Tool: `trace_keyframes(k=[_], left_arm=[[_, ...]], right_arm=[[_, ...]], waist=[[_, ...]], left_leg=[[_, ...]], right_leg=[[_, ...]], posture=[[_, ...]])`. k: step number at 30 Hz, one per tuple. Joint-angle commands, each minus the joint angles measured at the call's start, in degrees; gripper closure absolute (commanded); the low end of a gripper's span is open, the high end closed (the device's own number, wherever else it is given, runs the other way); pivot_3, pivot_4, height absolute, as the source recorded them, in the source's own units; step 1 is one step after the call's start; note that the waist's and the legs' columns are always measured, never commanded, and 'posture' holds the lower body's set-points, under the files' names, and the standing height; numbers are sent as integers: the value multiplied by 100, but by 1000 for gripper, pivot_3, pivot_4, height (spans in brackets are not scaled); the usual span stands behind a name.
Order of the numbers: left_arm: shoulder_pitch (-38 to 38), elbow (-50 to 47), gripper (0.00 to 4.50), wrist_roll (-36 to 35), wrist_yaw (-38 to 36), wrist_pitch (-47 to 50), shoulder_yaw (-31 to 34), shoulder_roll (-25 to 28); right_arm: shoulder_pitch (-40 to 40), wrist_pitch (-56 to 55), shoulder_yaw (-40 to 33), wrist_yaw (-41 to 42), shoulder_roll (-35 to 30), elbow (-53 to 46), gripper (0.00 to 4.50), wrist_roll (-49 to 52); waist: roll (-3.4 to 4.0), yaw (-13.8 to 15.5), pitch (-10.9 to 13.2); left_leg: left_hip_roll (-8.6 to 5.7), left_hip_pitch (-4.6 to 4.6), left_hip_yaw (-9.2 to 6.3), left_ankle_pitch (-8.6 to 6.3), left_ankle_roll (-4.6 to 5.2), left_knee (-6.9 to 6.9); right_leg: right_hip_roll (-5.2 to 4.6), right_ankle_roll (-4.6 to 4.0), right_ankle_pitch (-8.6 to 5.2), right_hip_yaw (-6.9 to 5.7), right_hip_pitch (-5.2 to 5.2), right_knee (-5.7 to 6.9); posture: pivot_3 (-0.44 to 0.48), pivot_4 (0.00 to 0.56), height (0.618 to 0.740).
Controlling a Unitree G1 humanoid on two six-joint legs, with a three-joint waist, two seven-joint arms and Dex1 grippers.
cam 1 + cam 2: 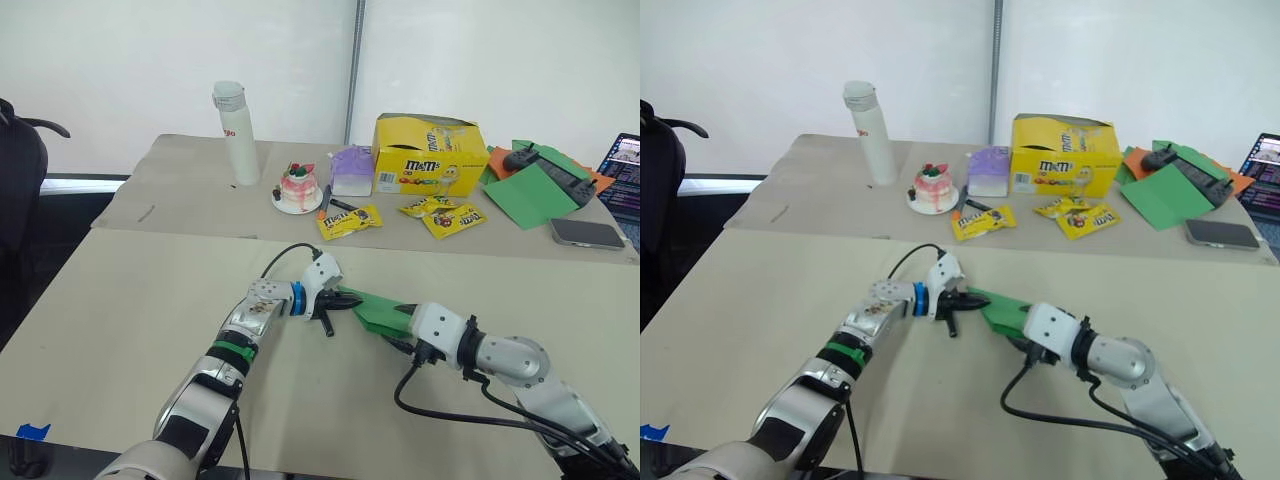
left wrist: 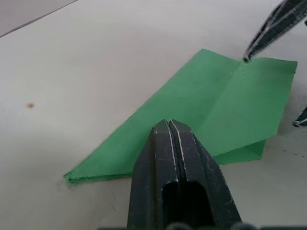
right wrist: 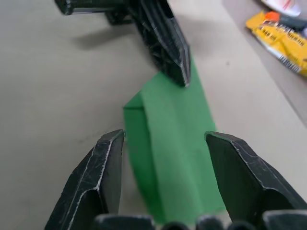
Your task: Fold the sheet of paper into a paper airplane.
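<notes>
From the head camera, the plane lies flat on the near table, well this side of the clutter on the far table: bottle, cake, M&M box, candy bags and the spare green sheet. The left gripper meets the plane's pointed left end while the right gripper sits over its wide right end, so the two arms crowd one small piece of paper. In the left wrist view, the left fingers are pressed together, tips down on the folded wedge near its nose; whether they pin the paper or only touch it I cannot tell. If they only rest there, any sideways pull could slide the plane and skew the crease. In the right wrist view, the right fingers stand apart, one on each side of the plane's blunt end, with the left gripper's tip planted farther along the paper. The flaps look loosely layered, so closing here could catch one layer only and spring the fold open, or crumple the tail. The grippers are close enough that a careless advance may knock them together.
</notes>
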Motion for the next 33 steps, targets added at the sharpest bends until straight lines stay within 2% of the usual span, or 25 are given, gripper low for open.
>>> trace_keyframes(k=[1, 6, 9, 15, 22, 27, 33], left_arm=[[-48, 81, 4500, 178, -13, -98, -82, 10], [-22, 11, 4500, 29, -246, -341, 38, 16], [-2, -183, 4500, -83, -381, -517, 205, 137], [319, -1090, 4500, -779, -1046, -70, 536, 415], [866, -2183, 4500, -816, -1336, 598, 185, 838], [732, -1771, 4500, -215, -836, 391, -115, 835], [711, -1674, 4500, -8, -901, 373, -379, 836]], right_arm=[[-221, -325, -58, -16, 68, 261, 1768, -109], [-484, -736, -41, 367, 26, 579, 3421, 1], [-528, -1417, 81, 783, -131, 601, 4480, -14], [-539, -2314, 120, 1374, -362, 698, 4480, 118], [-410, -2701, 261, 1887, -416, 650, 4480, 267], [-450, -2657, 384, 1944, -316, 772, 4480, 153], [-475, -2395, 407, 1952, -276, 787, 4480, 190]], waist=[[0, -3, 0], [1, -2, 0], [2, -8, 1], [3, -17, 2], [4, -15, 1], [3, 9, 2], [4, 1, 2]], left_leg=[[0, 0, 0, 0, 0, 0], [1, 0, 0, 0, 0, 0], [1, -3, 0, 0, 0, -2], [3, -2, 0, 0, 0, -2], [6, 1, 0, 0, 0, -1], [5, 4, 0, 0, 0, 5], [5, 3, 2, 0, 0, 4]], right_leg=[[0, 0, 0, 0, 0, -1], [0, -1, 1, 0, -1, 1], [0, -1, 0, 0, -3, 0], [1, -1, 1, -1, -5, 2], [1, -2, 1, 1, -3, 3], [0, -2, 1, 0, 2, 5], [0, -2, 1, 1, 1, 3]], posture=[[0, 150, 740], [0, 150, 740], [0, 150, 740], [0, 150, 740], [0, 150, 740], [0, 150, 740], [0, 150, 740]])
